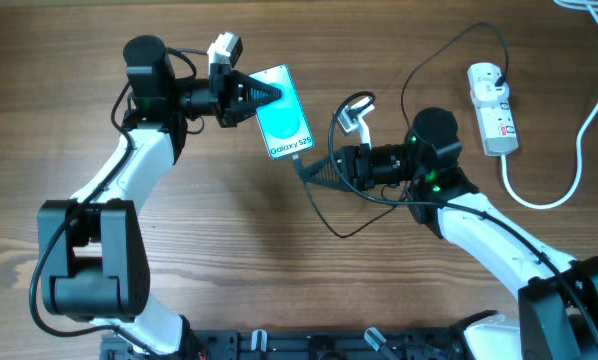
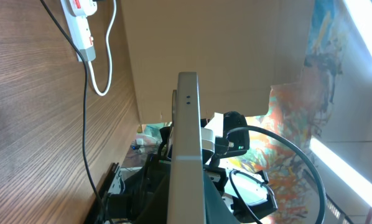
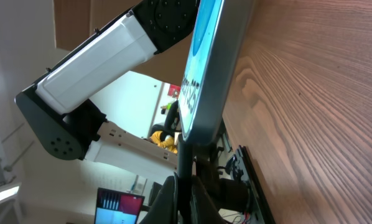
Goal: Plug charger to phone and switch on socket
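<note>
The phone (image 1: 287,120) is hanging well above the wooden surface (image 1: 229,260), a little left of the middle and nearer the far edge than the near one. Its cyan screen is facing up and tilting, and the short edge with the "Galaxy S25" text is pointing toward the near right. The left tool (image 1: 269,95) is clamping the phone at its upper left side, with the jaws closed together on its body. In the left wrist view the phone is showing edge-on as a thin grey slab.

The charger (image 1: 336,234) is meeting the phone at that lower short edge. The right tool (image 1: 307,172) is pinching the connector tip right against the edge, jaws closed on it. In the right wrist view the fingers (image 3: 173,194) are sitting directly under the phone's bottom edge, with the dark tip running up into it. Whether the tip is fully seated, I cannot tell.

From the tip the black cable is looping toward the near edge, curving back under the right arm, then arching up toward the far right corner and reaching the socket (image 1: 492,115). The socket is lying flat near the far right corner, well apart from the phone. Its thick white cord (image 1: 554,203) is curling toward the right edge and then running off past the far edge.
</note>
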`<state>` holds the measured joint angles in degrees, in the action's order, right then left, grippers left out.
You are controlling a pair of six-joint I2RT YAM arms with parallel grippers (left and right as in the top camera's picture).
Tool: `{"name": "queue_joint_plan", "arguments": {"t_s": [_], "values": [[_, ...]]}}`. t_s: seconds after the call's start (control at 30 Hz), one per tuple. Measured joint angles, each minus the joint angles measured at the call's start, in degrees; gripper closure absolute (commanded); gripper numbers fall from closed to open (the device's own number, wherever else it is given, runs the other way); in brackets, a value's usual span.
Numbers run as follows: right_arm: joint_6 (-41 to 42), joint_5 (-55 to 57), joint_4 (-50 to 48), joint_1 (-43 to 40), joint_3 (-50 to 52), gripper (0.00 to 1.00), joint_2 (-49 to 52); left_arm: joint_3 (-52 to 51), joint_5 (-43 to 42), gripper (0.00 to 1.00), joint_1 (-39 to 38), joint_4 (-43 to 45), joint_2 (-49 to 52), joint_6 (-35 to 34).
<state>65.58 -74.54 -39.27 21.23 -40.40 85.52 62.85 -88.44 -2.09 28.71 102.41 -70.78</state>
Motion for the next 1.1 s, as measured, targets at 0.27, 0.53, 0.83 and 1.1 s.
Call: {"name": "queue_joint_plan", "arguments": {"t_s": [0.27,0.53,0.83,1.1], "values": [[0.0,0.09,0.0,0.0,0.0,0.96,0.0,0.0,-0.02,0.96,0.0,-0.2,0.0,0.0],[0.22,1.29,1.77,0.0,0.0,0.96,0.0,0.0,0.0,0.96,0.0,-0.17,0.0,0.0],[-1.01,2.56,4.9,0.0,0.0,0.96,-0.02,0.0,-0.2,0.96,-0.17,-0.07,0.0,0.02],[-1.05,-0.46,-1.16,0.0,0.11,0.96,-0.02,0.0,-0.24,0.96,-0.02,1.53,0.0,0.22]]}}
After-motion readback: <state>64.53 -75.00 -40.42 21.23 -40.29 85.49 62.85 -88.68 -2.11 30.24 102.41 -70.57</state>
